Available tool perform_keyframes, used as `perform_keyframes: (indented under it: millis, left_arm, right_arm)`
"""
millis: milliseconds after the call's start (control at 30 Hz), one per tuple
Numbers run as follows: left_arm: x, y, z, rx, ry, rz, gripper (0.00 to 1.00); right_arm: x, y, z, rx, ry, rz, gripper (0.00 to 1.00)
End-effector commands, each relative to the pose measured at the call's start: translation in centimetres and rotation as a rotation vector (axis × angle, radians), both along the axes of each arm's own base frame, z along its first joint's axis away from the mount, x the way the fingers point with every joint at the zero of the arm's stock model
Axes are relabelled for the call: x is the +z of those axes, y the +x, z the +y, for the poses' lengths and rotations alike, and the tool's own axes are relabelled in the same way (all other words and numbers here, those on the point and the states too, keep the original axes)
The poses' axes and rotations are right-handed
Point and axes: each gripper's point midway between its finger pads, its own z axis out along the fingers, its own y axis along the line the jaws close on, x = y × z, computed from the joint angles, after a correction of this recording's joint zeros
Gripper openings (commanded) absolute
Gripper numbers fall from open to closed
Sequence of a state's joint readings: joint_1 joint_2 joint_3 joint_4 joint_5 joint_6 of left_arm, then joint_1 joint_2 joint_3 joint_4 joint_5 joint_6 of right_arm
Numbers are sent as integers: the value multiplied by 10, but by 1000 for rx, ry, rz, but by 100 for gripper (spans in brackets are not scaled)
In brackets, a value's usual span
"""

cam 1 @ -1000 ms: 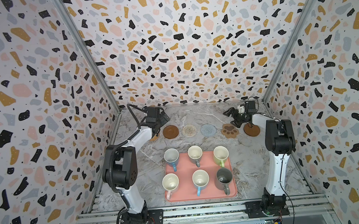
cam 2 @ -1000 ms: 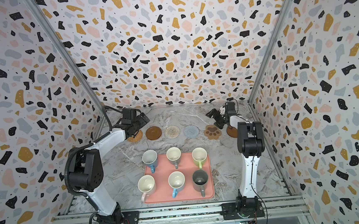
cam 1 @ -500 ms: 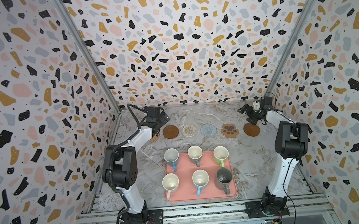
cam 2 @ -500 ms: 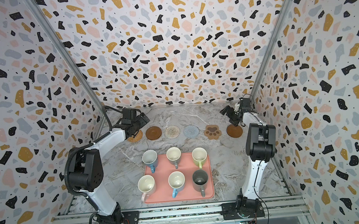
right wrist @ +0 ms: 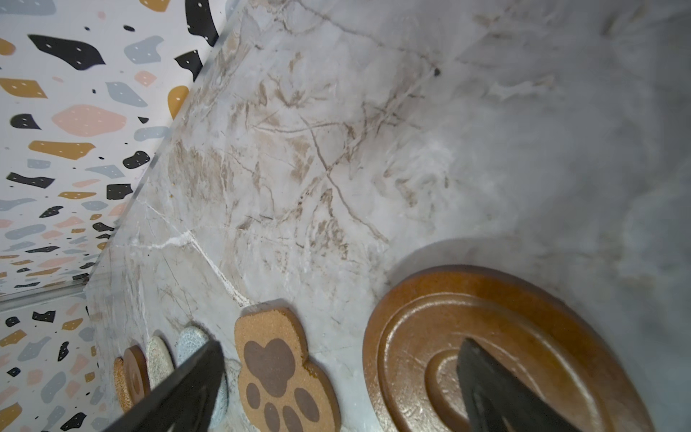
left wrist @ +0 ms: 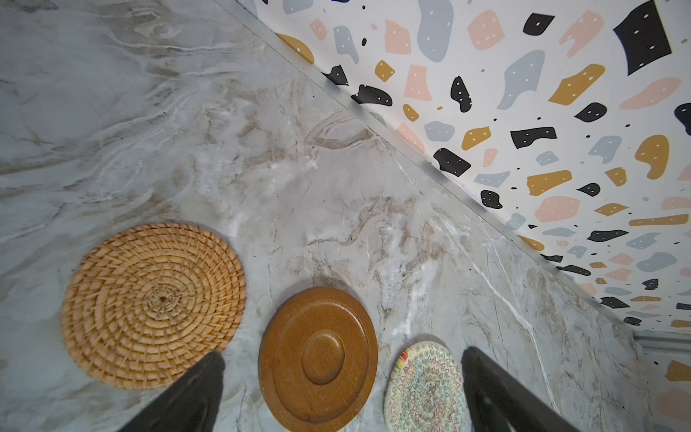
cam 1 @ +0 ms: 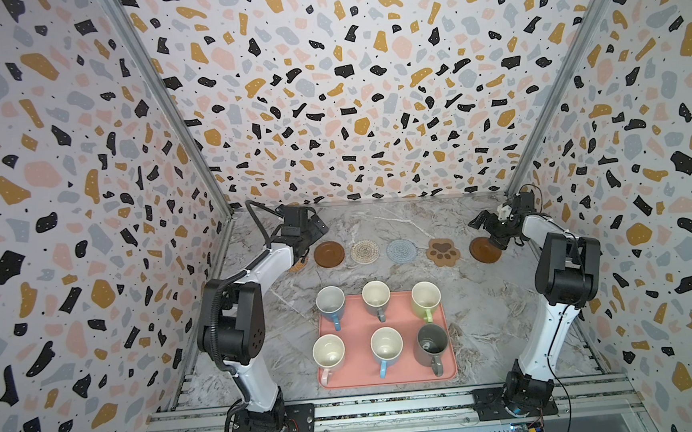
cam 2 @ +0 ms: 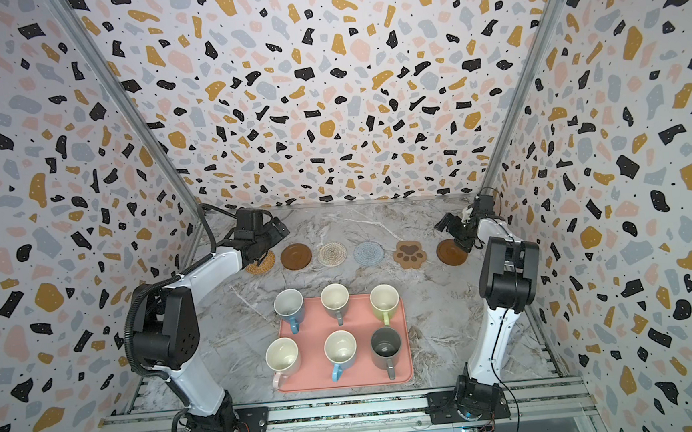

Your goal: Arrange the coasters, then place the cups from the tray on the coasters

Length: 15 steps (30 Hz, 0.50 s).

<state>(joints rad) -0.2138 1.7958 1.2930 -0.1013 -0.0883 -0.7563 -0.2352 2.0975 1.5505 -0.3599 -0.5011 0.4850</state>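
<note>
Currently the left gripper hangs wide open and empty at the left end of the coasters' row, possibly clear of the orange mat half hidden under it. Rightward across mid-frame lie a brown disc, beige round, blue round, paw and second disc, all apart. Lower centre, the tray holds six upright cups. Rightmost, the right gripper, equally spread and empty, hangs over that second disc.

grey marble-patterned tabletop enclosed by terrazzo-patterned walls, with an aluminium rail along its front.
</note>
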Motion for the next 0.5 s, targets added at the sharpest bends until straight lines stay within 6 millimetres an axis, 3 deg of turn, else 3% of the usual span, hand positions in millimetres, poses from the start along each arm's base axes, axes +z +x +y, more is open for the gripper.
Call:
perform_keyframes:
  millis: [0,467]
  left_arm:
    - [9,7,-5,-4,-14,-39,100]
    - [8,8,-5,-6,-16,-38,100]
  right_arm:
    - [-13,-17,8,34,5,58,99]
    - [-26,-27,45,108,48,92,99]
